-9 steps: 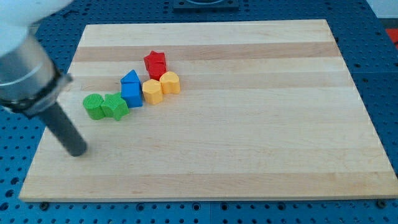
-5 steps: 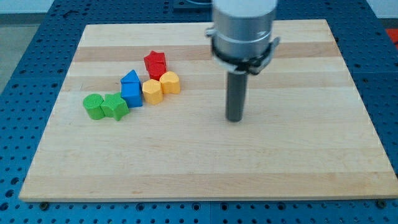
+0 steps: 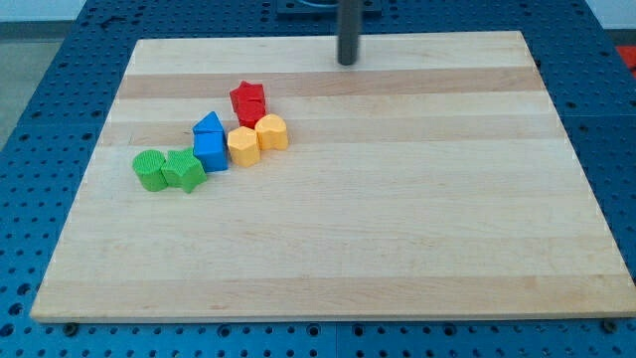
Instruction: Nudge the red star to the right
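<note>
The red star (image 3: 248, 101) sits on the wooden board (image 3: 397, 219) at the upper left of the view. It touches a red block (image 3: 271, 131) just below it. My tip (image 3: 347, 62) stands near the board's top edge, well to the right of and above the red star, apart from every block.
Two yellow blocks lie side by side. A blue house-shaped block (image 3: 210, 142) stands left of them. A green star (image 3: 184, 170) and a green round block (image 3: 150, 170) lie further left. Blue pegboard surrounds the board.
My tip swept from the board's left edge to the middle, then up to the top edge. No block has moved.
</note>
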You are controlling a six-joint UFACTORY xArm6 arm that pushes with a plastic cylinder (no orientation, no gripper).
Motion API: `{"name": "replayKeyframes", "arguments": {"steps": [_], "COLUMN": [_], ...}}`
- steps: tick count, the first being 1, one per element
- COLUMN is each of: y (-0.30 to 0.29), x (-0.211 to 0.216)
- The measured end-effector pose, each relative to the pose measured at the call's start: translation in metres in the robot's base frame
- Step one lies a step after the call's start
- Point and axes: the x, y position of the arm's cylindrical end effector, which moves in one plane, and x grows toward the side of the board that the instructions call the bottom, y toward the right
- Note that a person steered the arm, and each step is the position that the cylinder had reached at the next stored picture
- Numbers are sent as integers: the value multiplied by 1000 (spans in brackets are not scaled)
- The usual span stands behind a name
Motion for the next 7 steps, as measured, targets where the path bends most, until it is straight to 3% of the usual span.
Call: {"name": "replayKeyframes", "arguments": {"steps": [1, 3, 5, 7], "y": [-100, -227, -203, -138], "x": [-6, 49, 93, 105]}}
